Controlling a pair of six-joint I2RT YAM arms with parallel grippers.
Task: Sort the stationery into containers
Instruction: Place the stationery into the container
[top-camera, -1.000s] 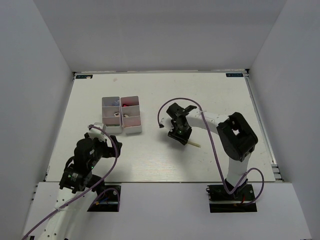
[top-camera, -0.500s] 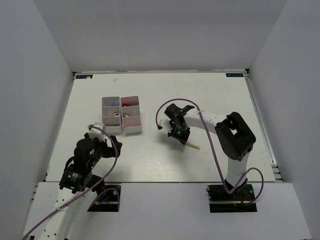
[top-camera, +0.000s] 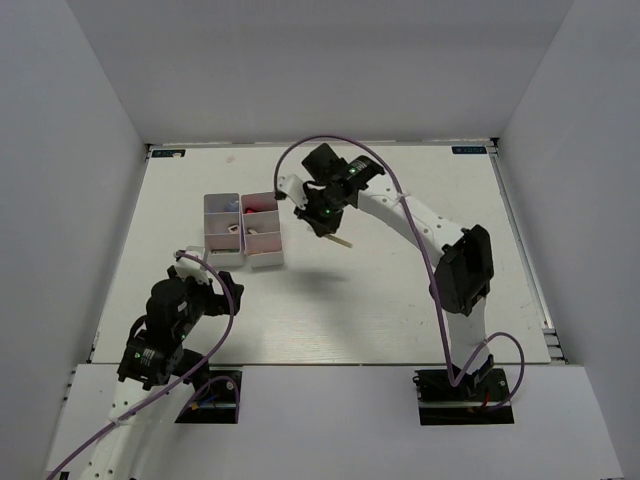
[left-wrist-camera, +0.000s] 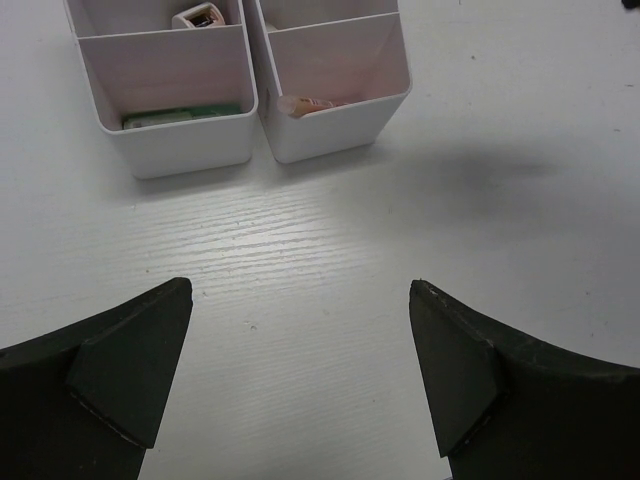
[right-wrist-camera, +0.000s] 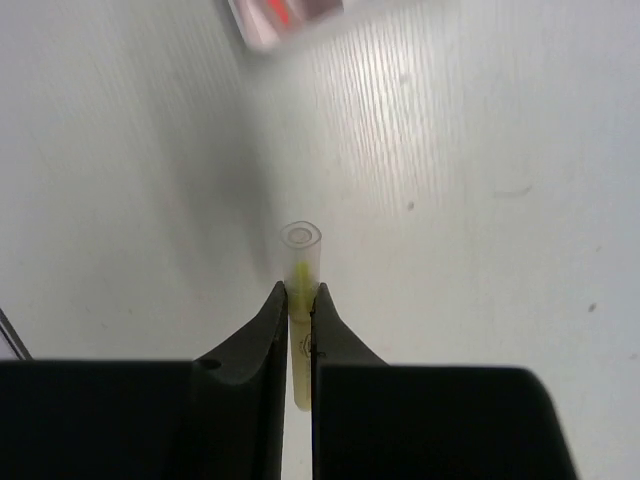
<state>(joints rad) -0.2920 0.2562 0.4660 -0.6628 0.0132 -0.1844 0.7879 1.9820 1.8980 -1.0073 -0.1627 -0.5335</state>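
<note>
1. The containers (top-camera: 262, 261) stand on the desk (top-camera: 400, 300), left of its middle, and they are partly filled. In the left wrist view a green piece (left-wrist-camera: 180, 117) lies in the near left compartment. A pink-orange piece (left-wrist-camera: 314, 101) lies in the near right compartment. A small item (left-wrist-camera: 197, 15) sits in the compartment behind the green one; what it is, I cannot tell.
2. The right gripper (right-wrist-camera: 300, 296) is closed tightly on a thin yellow piece (right-wrist-camera: 301, 262) with a clear cap. The cap end sticks out past the fingertips.
3. In the top view this gripper is raised above the desk, just to the right of the containers. It is not yet over any compartment.
4. The left gripper (left-wrist-camera: 300, 290) is wide open and holds nothing. It is raised over the desk, on the near side of the containers, pointing at them.
5. I see no other loose stationery on the desk in the top view, so I judge the sorting is almost finished.
6. What is left, in my judgement, is to bring the yellow piece over a compartment and release it. Which compartment it belongs in, the views do not tell.
</note>
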